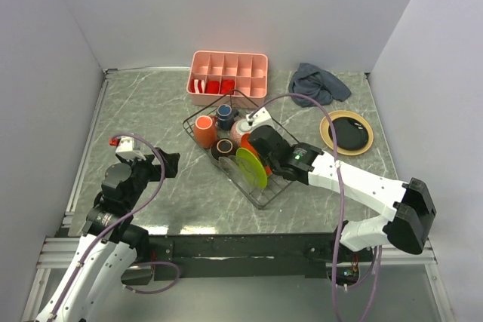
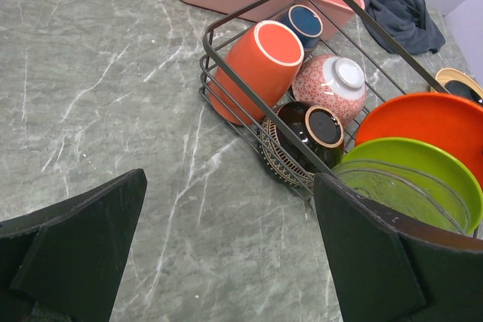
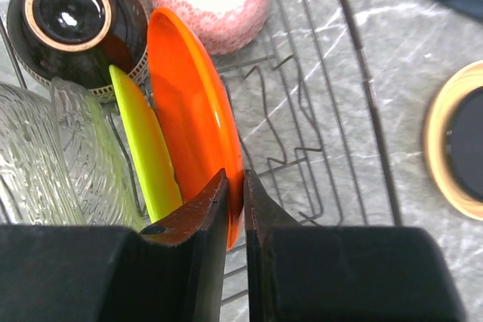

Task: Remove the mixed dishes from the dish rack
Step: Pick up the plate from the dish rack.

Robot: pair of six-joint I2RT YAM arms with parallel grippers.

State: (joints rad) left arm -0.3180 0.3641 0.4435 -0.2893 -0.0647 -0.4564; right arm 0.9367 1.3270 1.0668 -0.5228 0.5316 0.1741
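Observation:
The black wire dish rack (image 1: 260,200) stands mid-table. It holds an orange mug (image 1: 203,130), a small dark-blue cup (image 1: 225,115), a pinkish speckled bowl (image 1: 241,130), a dark-brown bowl (image 1: 224,149), an upright lime green plate (image 1: 251,167) and an orange-red plate (image 3: 189,96). My right gripper (image 3: 235,179) reaches into the rack, shut on the orange-red plate's rim, one finger on each face. A tan plate (image 1: 346,132) with a dark centre lies on the table to the right. My left gripper (image 2: 229,186) hovers open over bare table left of the rack, holding nothing.
A clear ribbed glass dish (image 3: 45,156) stands in the rack beside the green plate. The pink compartment tray (image 1: 228,75) sits behind the rack. A grey cloth (image 1: 318,83) lies at the back right. White walls close in three sides.

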